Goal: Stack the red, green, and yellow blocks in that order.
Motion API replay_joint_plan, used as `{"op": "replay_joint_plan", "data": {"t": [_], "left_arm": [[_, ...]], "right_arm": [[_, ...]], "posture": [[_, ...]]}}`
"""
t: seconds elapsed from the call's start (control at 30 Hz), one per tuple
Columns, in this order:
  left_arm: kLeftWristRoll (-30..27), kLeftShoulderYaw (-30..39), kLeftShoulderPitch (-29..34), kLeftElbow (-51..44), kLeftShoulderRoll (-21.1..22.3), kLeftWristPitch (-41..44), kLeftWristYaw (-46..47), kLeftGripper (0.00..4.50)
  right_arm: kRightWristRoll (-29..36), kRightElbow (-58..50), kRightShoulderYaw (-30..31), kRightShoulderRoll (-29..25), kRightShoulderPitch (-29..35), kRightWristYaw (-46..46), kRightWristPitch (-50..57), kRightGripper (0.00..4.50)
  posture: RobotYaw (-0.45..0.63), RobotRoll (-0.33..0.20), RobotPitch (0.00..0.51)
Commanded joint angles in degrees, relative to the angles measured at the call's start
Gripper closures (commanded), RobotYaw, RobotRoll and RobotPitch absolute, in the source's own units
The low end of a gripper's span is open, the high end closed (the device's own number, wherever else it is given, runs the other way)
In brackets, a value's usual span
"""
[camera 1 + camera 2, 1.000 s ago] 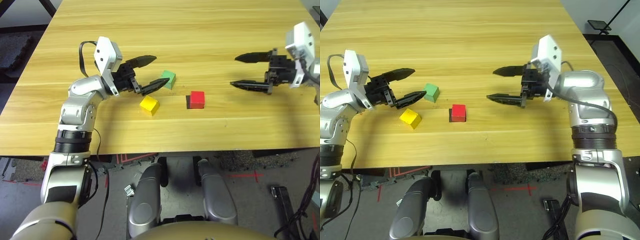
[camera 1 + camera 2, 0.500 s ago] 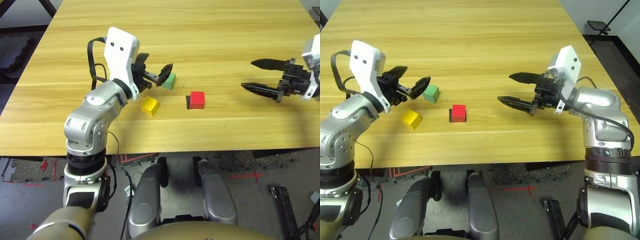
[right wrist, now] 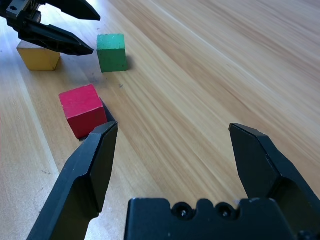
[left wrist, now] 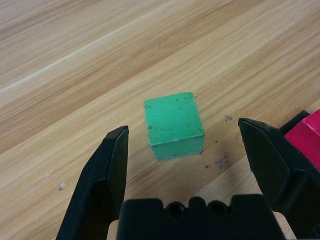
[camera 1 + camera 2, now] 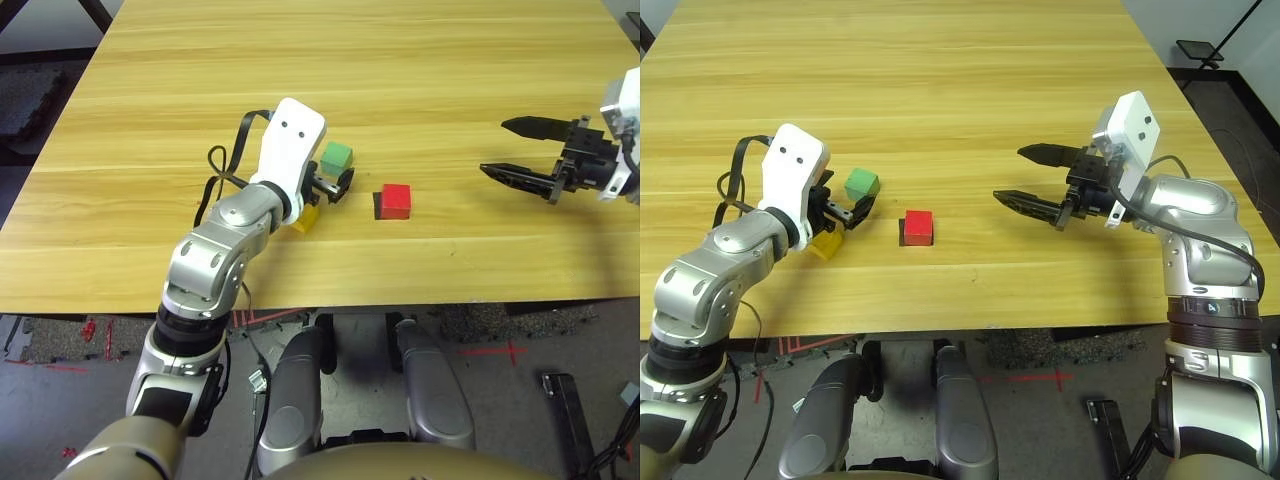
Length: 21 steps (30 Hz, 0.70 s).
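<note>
Two grippers up, both spread wide and holding nothing. Left gripper [image 4: 182, 150] hovering right at the green block [image 4: 174, 125], fingers either side but not touching. Green sitting flat on the wood surface [image 5: 420, 80]. Yellow block [image 5: 825, 243] just beside it, half hidden under the left wrist. Red block [image 5: 395, 199] near green, toward the right, apart from both, dark patch peeking out at its left edge. Right gripper [image 5: 515, 148] well off to the right, raised over bare surface, pointing back toward the blocks. Nothing stacked yet.
</note>
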Motion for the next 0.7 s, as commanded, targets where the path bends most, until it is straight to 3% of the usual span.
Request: {"op": "replay_joint_plan", "data": {"t": [0.03,0.7], "left_arm": [[1.6,-2.3,0.1,1.1,0.3,0.4,-0.4,0.0],[4.1,-2.6,-1.2,8.2,-0.5,-1.5,-1.9,0.0]], "right_arm": [[1.2,-1.9,-0.3,0.1,1.5,-0.3,0.5,0.02],[2.1,-3.9,0.3,0.7,2.7,-1.7,-0.1,0.02]], "posture": [[0.24,0.074,0.318],[0.22,0.075,0.307]]}}
